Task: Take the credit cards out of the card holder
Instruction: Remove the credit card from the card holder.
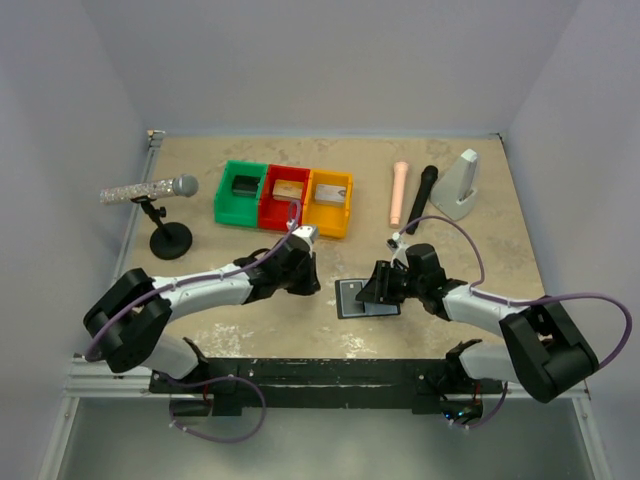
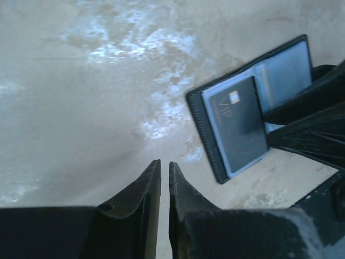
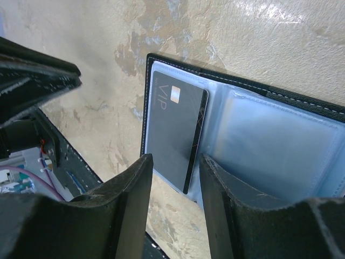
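One dark card sits in the open card holder, directly beneath the right gripper, whose jaws stand half apart and grip nothing. Nearly closed and empty, the left gripper has the holder ahead to its right. Risk: an unpinned holder lifts with the card.

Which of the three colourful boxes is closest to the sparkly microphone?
The green bin, at the left end of the joined row. The red bin is in the middle, and the yellow bin sits farthest from the microphone.
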### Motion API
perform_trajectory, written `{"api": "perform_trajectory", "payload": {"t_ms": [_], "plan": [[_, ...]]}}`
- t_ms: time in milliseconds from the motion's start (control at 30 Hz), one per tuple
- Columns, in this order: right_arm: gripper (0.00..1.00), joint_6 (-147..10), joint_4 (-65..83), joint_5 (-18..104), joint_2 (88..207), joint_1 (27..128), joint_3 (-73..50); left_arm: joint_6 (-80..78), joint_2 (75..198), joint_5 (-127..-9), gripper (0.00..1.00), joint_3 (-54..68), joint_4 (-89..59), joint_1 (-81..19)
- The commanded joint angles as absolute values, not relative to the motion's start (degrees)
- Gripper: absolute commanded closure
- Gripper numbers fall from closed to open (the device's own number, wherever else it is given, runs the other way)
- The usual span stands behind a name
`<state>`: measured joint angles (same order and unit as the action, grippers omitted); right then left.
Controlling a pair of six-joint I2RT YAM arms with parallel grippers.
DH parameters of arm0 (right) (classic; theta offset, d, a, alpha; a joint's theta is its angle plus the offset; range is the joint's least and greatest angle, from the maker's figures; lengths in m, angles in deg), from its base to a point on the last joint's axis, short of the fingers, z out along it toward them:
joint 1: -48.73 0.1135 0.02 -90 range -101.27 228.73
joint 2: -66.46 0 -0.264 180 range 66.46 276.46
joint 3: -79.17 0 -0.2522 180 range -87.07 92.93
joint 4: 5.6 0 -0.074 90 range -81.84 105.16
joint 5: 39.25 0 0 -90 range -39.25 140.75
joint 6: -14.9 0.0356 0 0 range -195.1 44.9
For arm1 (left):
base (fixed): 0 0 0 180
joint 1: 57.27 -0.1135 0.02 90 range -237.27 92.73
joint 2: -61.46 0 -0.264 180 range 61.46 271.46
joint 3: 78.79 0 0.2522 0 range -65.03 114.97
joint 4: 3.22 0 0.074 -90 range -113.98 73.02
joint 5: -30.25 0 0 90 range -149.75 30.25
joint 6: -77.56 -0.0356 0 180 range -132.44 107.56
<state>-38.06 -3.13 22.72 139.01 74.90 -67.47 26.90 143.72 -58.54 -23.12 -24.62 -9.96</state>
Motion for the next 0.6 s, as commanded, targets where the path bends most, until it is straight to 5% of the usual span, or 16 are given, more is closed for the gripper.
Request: {"api": "perform_trajectory", "payload": {"t_ms": [0,567], "plan": [[0.56,-38.5,-4.5,22.6,138.6,74.6,-66.9,29.4,145.0,-62.0,0.85,-22.5,-11.1,-7.2],[0.56,-37.8,-2.9,24.2,137.6,74.6,-67.0,32.7,155.5,-68.5,1.00,-22.9,-1.6,-6.6]]}}
